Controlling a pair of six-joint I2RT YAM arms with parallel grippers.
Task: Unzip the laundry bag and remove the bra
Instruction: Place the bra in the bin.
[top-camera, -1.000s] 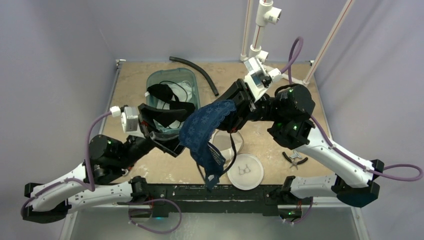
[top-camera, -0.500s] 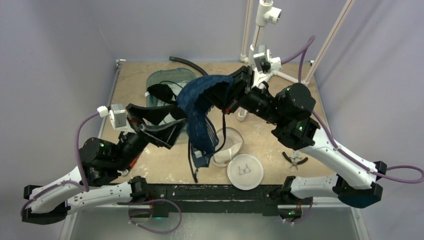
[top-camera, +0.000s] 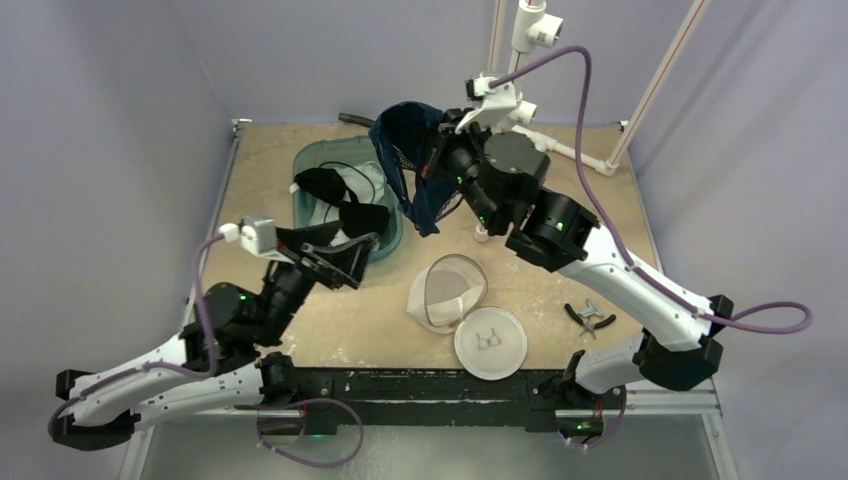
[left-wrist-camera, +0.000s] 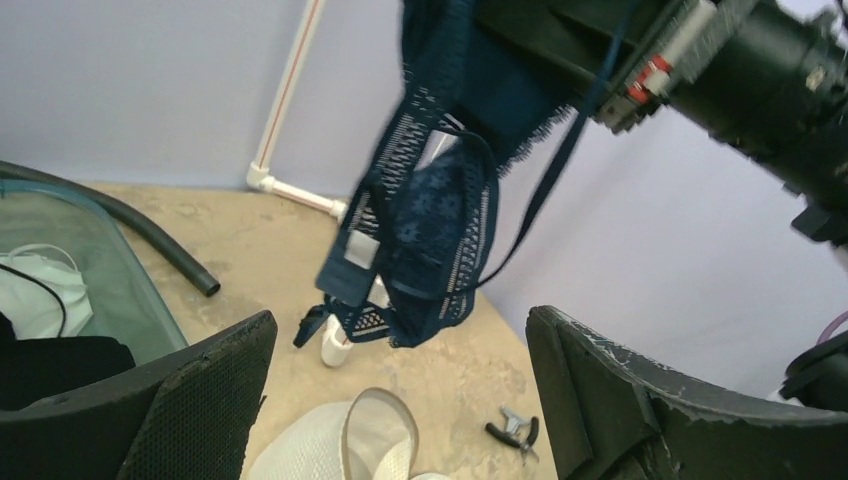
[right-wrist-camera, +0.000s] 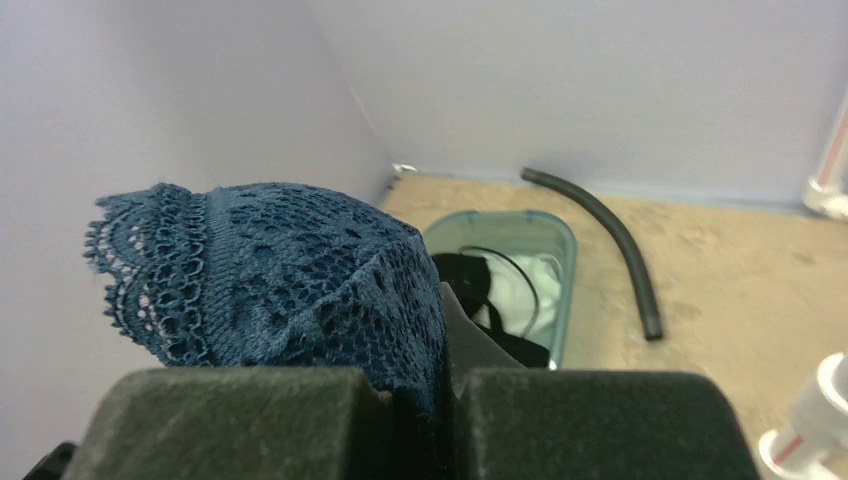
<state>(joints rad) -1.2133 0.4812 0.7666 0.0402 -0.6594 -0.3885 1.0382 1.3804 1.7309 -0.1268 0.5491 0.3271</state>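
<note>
Both steps look done: the laundry bag lies unzipped right of the teal tub, the blue lace bra dangles over the tub's far corner, pinched tight in the right gripper; the left gripper gapes empty

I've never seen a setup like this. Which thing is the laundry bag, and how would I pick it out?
On the sandy table, look to the right of the teal tub, nearer the front edge. The laundry bag lies there unzipped: a small white mesh pouch, its flat round top marked with a tiny black outline, unlike the clothes-filled plastic tub.
</note>
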